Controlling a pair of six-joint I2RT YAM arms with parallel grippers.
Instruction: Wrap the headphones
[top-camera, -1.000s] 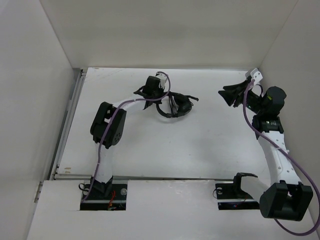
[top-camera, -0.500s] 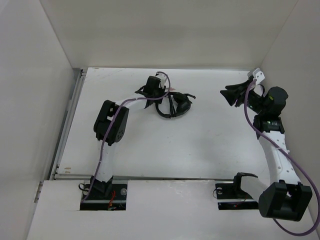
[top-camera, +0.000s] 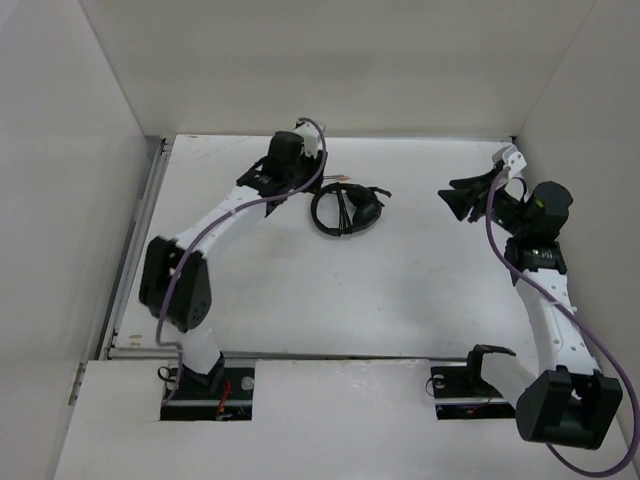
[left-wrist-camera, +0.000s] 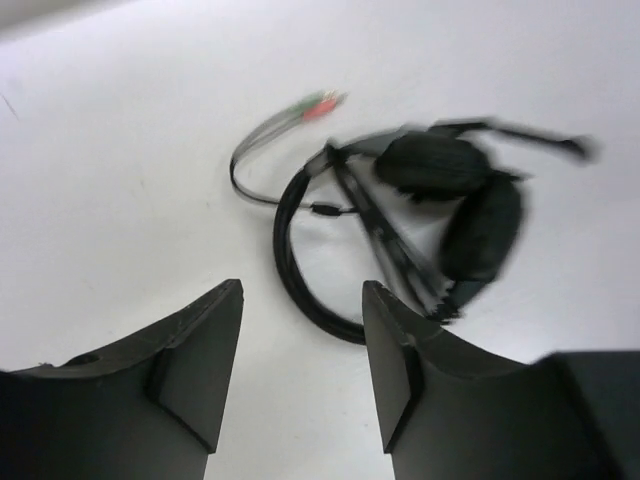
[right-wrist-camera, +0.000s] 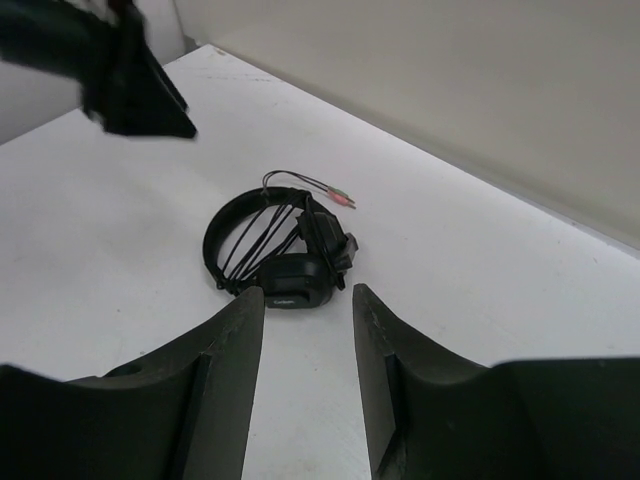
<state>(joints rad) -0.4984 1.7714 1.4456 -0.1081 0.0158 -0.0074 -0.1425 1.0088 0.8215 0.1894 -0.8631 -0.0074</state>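
We see the headphones (top-camera: 347, 210) lying near the table's (top-camera: 400, 290) far edge, cord (right-wrist-camera: 262, 238) wound across them, plugs (left-wrist-camera: 318, 104) trailing loose. Our left gripper (left-wrist-camera: 300, 300) and right gripper (right-wrist-camera: 305, 300) both gape empty. Brushing that tail could unravel the loops.

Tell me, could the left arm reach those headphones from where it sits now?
Probably yes. The left gripper is open and empty, and the headphones lie on the table just ahead of it, slightly to one side. Nothing stands between them.
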